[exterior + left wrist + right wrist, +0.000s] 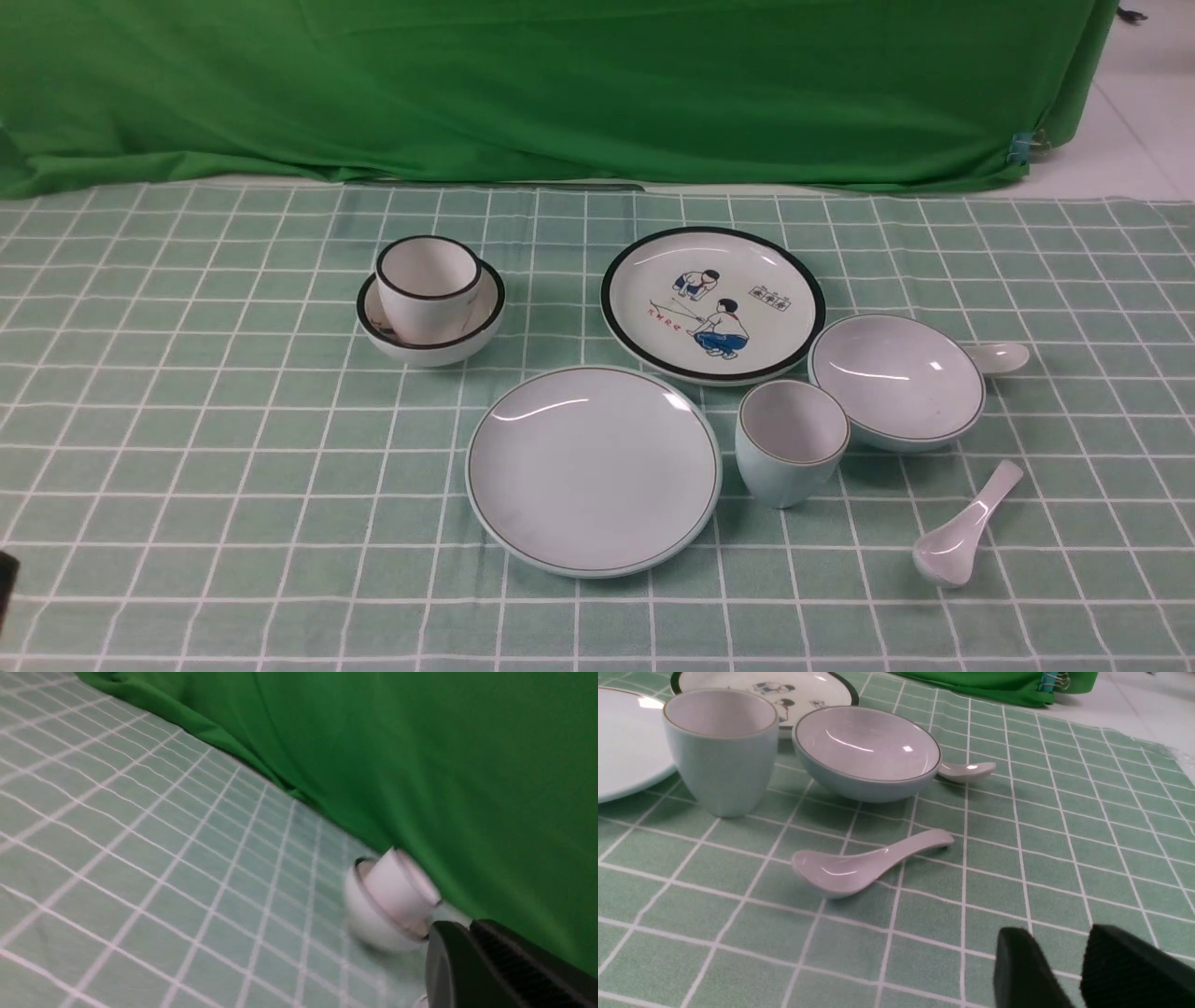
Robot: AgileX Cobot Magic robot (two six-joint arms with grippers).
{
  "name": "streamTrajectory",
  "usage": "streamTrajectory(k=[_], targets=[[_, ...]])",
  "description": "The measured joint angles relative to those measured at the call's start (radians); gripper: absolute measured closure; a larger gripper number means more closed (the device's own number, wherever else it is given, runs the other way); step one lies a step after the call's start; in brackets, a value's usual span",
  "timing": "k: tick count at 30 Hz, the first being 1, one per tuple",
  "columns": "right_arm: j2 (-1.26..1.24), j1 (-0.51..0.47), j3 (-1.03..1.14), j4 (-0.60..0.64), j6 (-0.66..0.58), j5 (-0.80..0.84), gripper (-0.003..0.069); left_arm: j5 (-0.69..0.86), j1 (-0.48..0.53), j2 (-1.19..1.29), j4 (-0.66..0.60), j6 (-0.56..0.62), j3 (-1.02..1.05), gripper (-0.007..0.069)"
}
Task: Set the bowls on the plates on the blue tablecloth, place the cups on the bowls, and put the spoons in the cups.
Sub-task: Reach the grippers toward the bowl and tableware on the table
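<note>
Rel. to plain blue plate (pixel 594 471): black-rimmed cup (pixel 428 313) in black-rimmed bowl (pixel 431 355) back L; cartoon plate (pixel 644 285) back R; blue cup (pixel 789 467), blue bowl (pixel 896 373), spoons (pixel 971 527) R. L gripper (pixel 469 926) fingers tog., R gripper (pixel 1064 931) fingers spread.

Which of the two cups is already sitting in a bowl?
The white cup with the black rim, in the black-rimmed bowl; the pale blue cup stands on the cloth.

One cup (pixel 428 313) in a bowl (pixel 484 341), left of both plates (pixel 594 471)
</note>
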Motion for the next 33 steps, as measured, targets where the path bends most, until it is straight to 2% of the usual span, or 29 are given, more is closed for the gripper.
streamTrajectory(k=[2,4,6,10,14,15,17,18,21,25,28,31,33], targets=[[0.0,0.0,0.0,0.0,0.0,0.0,0.0417,-0.082,0.0,0.0,-0.106,-0.03,0.0,0.0607],[0.0,0.0,0.0,0.0,0.0,0.0,0.0417,-0.14,-0.001,0.0,-0.131,-0.047,0.0,0.0607],[0.0,0.0,0.0,0.0,0.0,0.0,0.0417,-0.118,-0.005,0.0,-0.129,-0.053,-0.015,0.0607],[0.0,0.0,0.0,0.0,0.0,0.0,0.0417,0.165,-0.055,0.056,-0.017,0.08,-0.209,0.0607],[0.0,0.0,0.0,0.0,0.0,0.0,0.0417,0.501,-0.095,0.274,0.005,0.239,-0.411,0.0607],[0.0,0.0,0.0,0.0,0.0,0.0,0.0417,0.529,-0.097,0.299,0.005,0.26,-0.436,0.0607],[0.0,0.0,0.0,0.0,0.0,0.0,0.0417,0.644,-0.1,0.427,0.002,0.398,-0.514,0.0607],[0.0,0.0,0.0,0.0,0.0,0.0,0.0417,0.662,-0.1,0.469,0.001,0.429,-0.536,0.0607],[0.0,0.0,0.0,0.0,0.0,0.0,0.0417,0.67,-0.106,0.584,-0.019,0.524,-0.59,0.0607],[0.0,0.0,0.0,0.0,0.0,0.0,0.0417,0.623,-0.193,0.738,-0.125,0.674,-0.638,0.0612],[0.0,0.0,0.0,0.0,0.0,0.0,0.0417,0.575,-0.326,0.817,-0.153,0.745,-0.648,0.0622],[0.0,0.0,0.0,0.0,0.001,-0.007,0.0417,0.504,-0.462,0.856,-0.142,0.756,-0.649,0.0624],[0.0,0.0,0.0,0.024,0.043,-0.038,0.0417,0.485,-0.514,0.862,-0.14,0.753,-0.649,0.0624]])
